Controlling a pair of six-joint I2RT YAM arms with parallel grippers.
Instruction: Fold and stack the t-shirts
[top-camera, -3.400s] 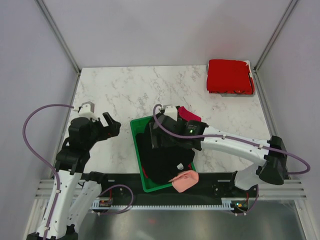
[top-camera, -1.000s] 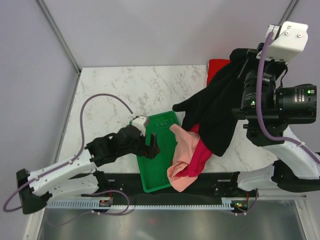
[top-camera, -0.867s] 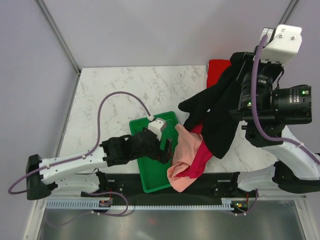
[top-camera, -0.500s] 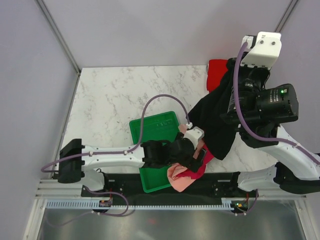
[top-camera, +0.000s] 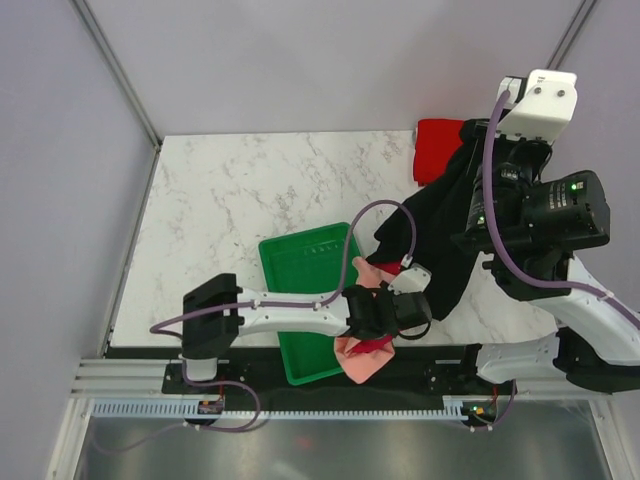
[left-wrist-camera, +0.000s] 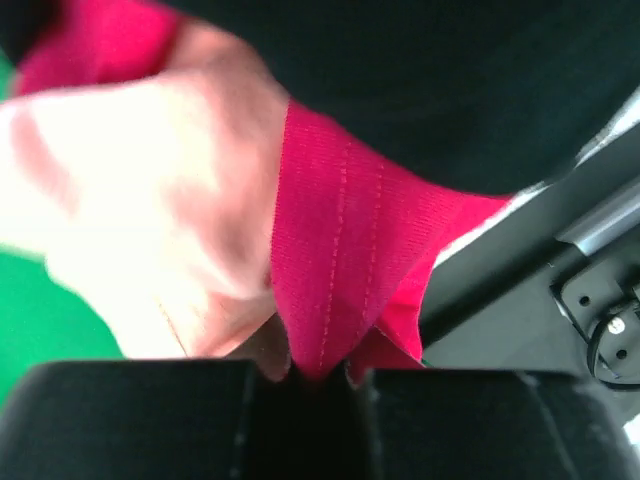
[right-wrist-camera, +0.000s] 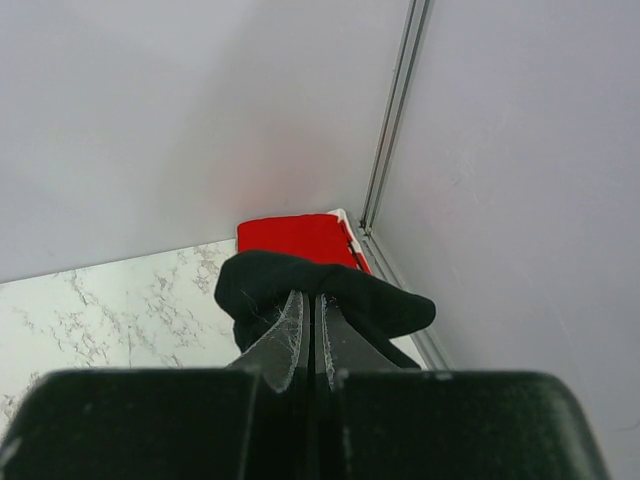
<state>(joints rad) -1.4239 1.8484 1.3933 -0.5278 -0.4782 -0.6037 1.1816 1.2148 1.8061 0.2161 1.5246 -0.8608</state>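
Cloth of the black t-shirt hangs in a long drape from the right gripper, whose jaws are pinched tight on a fold of it, high above the right side of the marble table. The lower end of the drape comes down near the magenta t-shirt and the peach t-shirt. These two lie bunched together at the table's near edge, over the green bin's right side, and the peach one spills over that edge onto the black rail. The left gripper reaches across the bin's near end. Its jaws are closed on a stitched fold of the magenta cloth, with peach cloth pressed against that fold on its left. The red t-shirt lies folded flat in the far right corner, against the frame post, partly hidden behind the black drape in the top view. The bin's near end also overhangs the rail. Uncovered marble runs from the bin to the far wall and to the left rail. Four t-shirts show, one of each colour, with one bin and two arms.
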